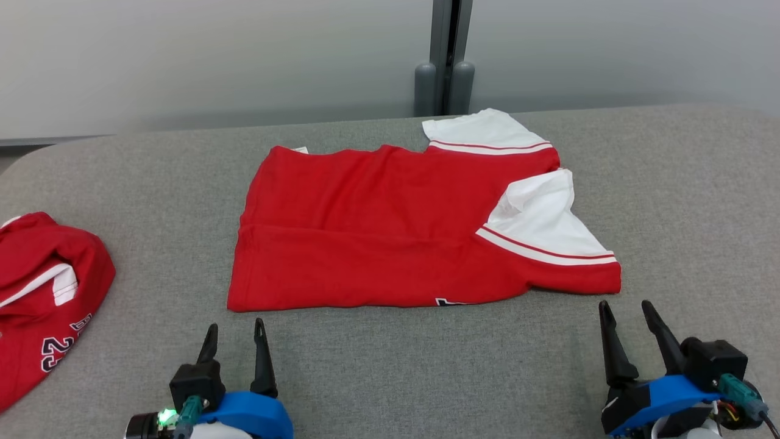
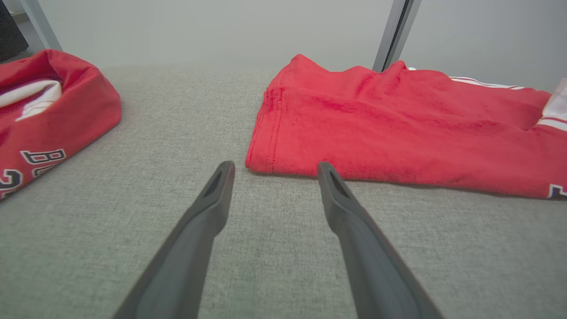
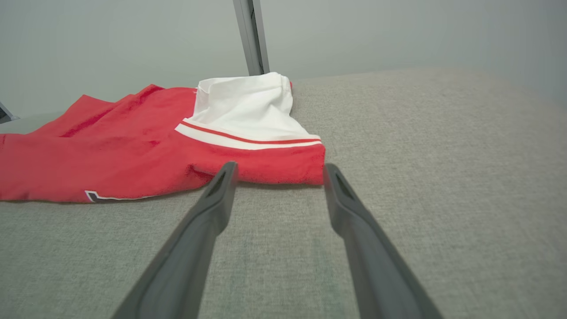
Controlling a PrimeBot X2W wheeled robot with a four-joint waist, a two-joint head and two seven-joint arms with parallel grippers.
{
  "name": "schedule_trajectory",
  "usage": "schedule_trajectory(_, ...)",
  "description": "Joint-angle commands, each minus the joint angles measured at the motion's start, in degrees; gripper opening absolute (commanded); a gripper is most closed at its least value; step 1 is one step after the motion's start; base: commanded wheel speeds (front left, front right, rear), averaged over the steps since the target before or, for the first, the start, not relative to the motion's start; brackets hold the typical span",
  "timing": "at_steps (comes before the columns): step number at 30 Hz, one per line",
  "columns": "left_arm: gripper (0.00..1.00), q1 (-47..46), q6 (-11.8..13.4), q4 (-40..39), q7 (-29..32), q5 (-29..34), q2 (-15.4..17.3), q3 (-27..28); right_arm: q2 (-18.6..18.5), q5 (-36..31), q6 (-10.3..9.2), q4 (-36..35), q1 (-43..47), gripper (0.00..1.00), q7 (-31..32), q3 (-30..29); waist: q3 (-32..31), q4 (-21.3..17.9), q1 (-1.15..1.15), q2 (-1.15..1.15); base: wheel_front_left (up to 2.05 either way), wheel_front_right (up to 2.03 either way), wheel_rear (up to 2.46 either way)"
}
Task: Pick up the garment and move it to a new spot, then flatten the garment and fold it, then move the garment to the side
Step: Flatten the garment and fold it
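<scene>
A red garment (image 1: 390, 225) with white sleeves lies folded in half on the grey padded table (image 1: 390, 372), its white sleeves at the right end. My left gripper (image 1: 236, 326) stands open just short of the garment's near left corner (image 2: 266, 164), touching nothing. Open too, my right gripper (image 1: 624, 308) hovers just below the near right corner (image 3: 305, 170), its fingers apart and empty. In the left wrist view the left gripper (image 2: 275, 166) points at the hem; in the right wrist view the right gripper (image 3: 278, 167) points at the red cuff under the white sleeve (image 3: 248, 106).
A second red garment (image 1: 42, 292) with dark numbers lies bunched at the table's left edge, also the bundle (image 2: 48, 106) at the left of the left wrist view. A grey post (image 1: 448, 61) stands behind the table against a pale wall. Bare grey surface stretches to the right.
</scene>
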Motion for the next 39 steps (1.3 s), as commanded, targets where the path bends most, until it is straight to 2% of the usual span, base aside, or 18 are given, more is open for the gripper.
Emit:
schedule_trajectory(1,1.0,-2.33,0.01,0.39,-0.27,-0.32,0.04,0.45,-0.46,0.26,0.0,-0.51,-1.64,1.0,-0.29,-0.09,1.71,0.46,0.01,0.0,0.0,0.0,0.0)
schedule_trajectory(10,1.0,-11.6,-0.54,5.44,-0.27,-0.42,0.04,3.27,-1.29,1.11,0.0,-1.98,-7.08,1.0,-0.3,0.68,8.92,-0.14,0.01,0.0,0.0,0.0,0.0)
schedule_trajectory(18,1.0,-15.89,-2.28,15.73,0.19,-0.85,0.01,2.44,-1.67,1.86,0.0,-0.28,-10.72,1.0,-0.29,-1.99,12.18,-0.92,0.01,0.0,0.0,0.0,0.0)
schedule_trajectory(19,0.8,-16.18,-2.62,16.7,0.31,-1.15,-0.01,2.05,-1.66,1.55,0.0,0.52,-11.07,1.0,-0.29,-2.68,12.3,-0.93,0.01,0.0,0.0,0.0,0.0)
schedule_trajectory(20,0.45,-16.32,-2.95,17.57,0.33,-1.37,-0.01,1.49,-1.61,1.38,-0.01,1.66,-11.55,1.0,-0.29,-3.26,12.4,-0.92,0.01,0.0,0.0,0.0,0.0)
schedule_trajectory(21,0.25,-16.43,-3.33,18.3,0.35,-1.56,-0.1,0.8,-1.49,1.48,0.0,2.71,-12.01,1.0,-0.3,-3.68,12.47,-0.87,0.01,0.0,0.0,0.0,0.0)
schedule_trajectory(22,0.0,-16.53,-3.49,18.69,0.4,-1.86,-0.18,0.25,-1.36,1.38,0.0,3.92,-12.48,1.0,-0.29,-3.95,12.52,-0.78,0.01,0.0,0.0,0.0,0.0)
schedule_trajectory(28,0.0,-16.27,-3.55,19.12,0.41,-3.39,-0.27,-1.68,-0.79,3.18,-0.01,10.35,-15.02,1.0,-0.29,-3.69,12.98,-0.02,0.01,0.0,0.0,0.0,0.0)
schedule_trajectory(29,0.0,-16.22,-3.51,19.08,0.41,-3.48,-0.29,-1.95,-0.65,3.53,0.0,11.43,-15.32,0.77,-0.28,-3.64,13.04,0.1,0.01,0.0,0.0,0.0,0.0)
schedule_trajectory(30,0.0,-16.18,-3.49,19.02,0.41,-3.58,-0.29,-2.2,-0.48,4.0,0.0,12.69,-15.64,0.42,-0.16,-3.36,13.09,0.23,0.01,0.0,0.0,0.0,0.0)
schedule_trajectory(31,0.0,-16.16,-3.46,18.91,0.41,-3.77,-0.29,-2.41,-0.27,4.59,-0.01,13.68,-15.87,0.0,-0.04,-3.08,13.11,0.34,0.01,0.0,0.0,0.0,0.0)
schedule_trajectory(34,0.0,-15.97,-3.34,17.36,0.36,-4.01,-0.28,-2.82,0.04,6.22,0.0,15.49,-16.09,0.0,0.07,-2.19,12.93,0.66,0.01,0.0,0.0,0.0,0.0)
schedule_trajectory(39,0.0,-15.86,-2.77,12.84,0.03,-3.03,-0.16,-1.91,-0.49,7.4,0.0,13.18,-15.9,0.0,-0.12,-2.94,11.81,0.91,0.01,0.0,0.0,0.0,0.0)
